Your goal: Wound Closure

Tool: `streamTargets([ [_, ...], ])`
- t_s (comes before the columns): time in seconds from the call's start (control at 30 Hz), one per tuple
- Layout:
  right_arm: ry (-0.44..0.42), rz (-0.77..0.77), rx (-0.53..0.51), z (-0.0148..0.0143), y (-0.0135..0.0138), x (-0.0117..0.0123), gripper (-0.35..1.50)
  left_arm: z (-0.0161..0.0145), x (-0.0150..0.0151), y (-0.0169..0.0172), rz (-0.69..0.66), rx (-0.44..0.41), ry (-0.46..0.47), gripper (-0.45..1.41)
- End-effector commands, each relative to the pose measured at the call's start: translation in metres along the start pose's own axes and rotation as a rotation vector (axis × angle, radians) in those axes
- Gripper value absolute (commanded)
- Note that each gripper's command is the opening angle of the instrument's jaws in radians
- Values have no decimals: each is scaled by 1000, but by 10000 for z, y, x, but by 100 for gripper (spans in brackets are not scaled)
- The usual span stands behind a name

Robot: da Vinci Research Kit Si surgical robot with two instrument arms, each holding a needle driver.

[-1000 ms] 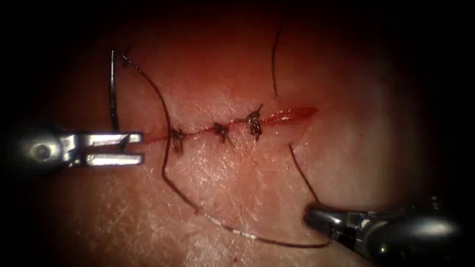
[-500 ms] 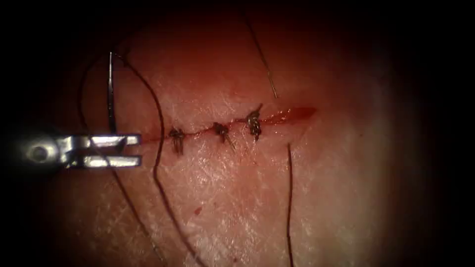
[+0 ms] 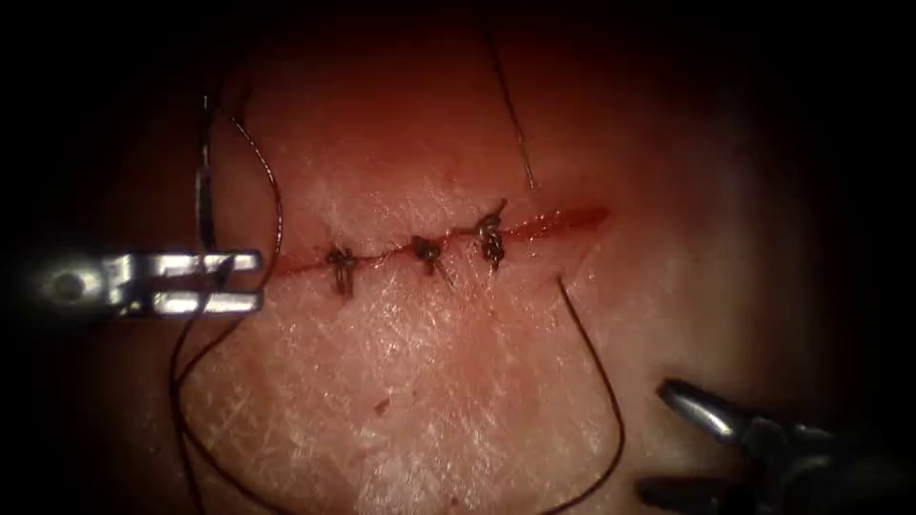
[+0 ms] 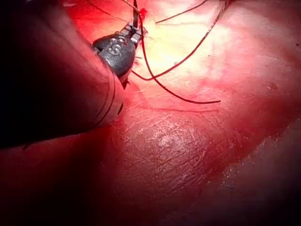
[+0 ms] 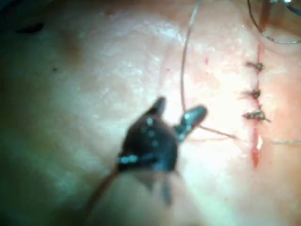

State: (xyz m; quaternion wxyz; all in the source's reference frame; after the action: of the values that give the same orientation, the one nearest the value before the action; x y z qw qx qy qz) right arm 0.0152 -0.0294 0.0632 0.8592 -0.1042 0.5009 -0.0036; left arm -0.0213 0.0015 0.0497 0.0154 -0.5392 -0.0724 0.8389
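The tissue (image 3: 458, 381) has a horizontal cut with three knotted stitches (image 3: 426, 253); its right end (image 3: 563, 221) gapes red. My left tool (image 3: 239, 281) lies off the cut's left end, jaws shut on the curved needle (image 3: 203, 181) near its lower end. The needle points up from the jaws, and thread (image 3: 277, 215) trails from its top end. My right tool (image 3: 658, 441) is at the lower right, jaws wide open and empty, beside a thread strand (image 3: 615, 420) leaving the tissue below the cut. The left wrist view shows the left tool (image 4: 133, 30); the right wrist view shows the open right tool (image 5: 178, 110).
A second strand (image 3: 515, 124) rises from the tissue just above the cut's open end into the dark. Long thread loops (image 3: 176, 381) lie over the tissue at the lower left, under the left tool. Red fluid lines the cut.
A second ago the right tool was shut on the thread at the lower right. It left the view, then came back with its jaws open and the thread free. The left tool and needle drifted slightly left.
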Motion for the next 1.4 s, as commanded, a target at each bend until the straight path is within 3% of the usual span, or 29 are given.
streamTargets([
  [0.03, 0, 1, -23, 25, 1, -11, 126, 9, -6, 1, -6, -2, -2, -45],
  [0.23, 7, -48, -45, 68, 6, -39, 146, 8, -7, 1, -5, -5, -4, -45],
  [0.4, -5, -94, -14, 82, -6, -57, 145, 6, -7, 1, -5, -6, -4, -45],
  [0.77, 15, -116, -44, 91, -1, -32, 133, 7, -7, 1, -5, -6, -4, -45],
  [0.8, 12, -132, -38, 89, 0, -29, 68, 7, -7, 1, -5, -6, -4, -45],
  [0.83, 12, -132, -38, 89, 0, -29, 68, 7, -7, 1, -5, -6, -4, -45],
  [0.9, -17, -170, 4, 83, 2, -30, -33, 7, -7, 1, -5, -6, -4, -45],
  [1.0, -60, -195, 21, 68, 6, -41, -35, 7, -7, 1, -5, -6, -4, -45],
  [1.2, -62, -213, 43, 40, -3, -44, -35, 6, -7, 1, -5, -6, -4, -45],
  [1.3, -59, -210, 54, 22, -17, -34, -35, 7, -8, 1, -5, -6, -4, -45],
  [1.4, -46, -211, 71, 9, -39, -8, -35, 7, -9, 1, -4, -5, -4, -45],
])
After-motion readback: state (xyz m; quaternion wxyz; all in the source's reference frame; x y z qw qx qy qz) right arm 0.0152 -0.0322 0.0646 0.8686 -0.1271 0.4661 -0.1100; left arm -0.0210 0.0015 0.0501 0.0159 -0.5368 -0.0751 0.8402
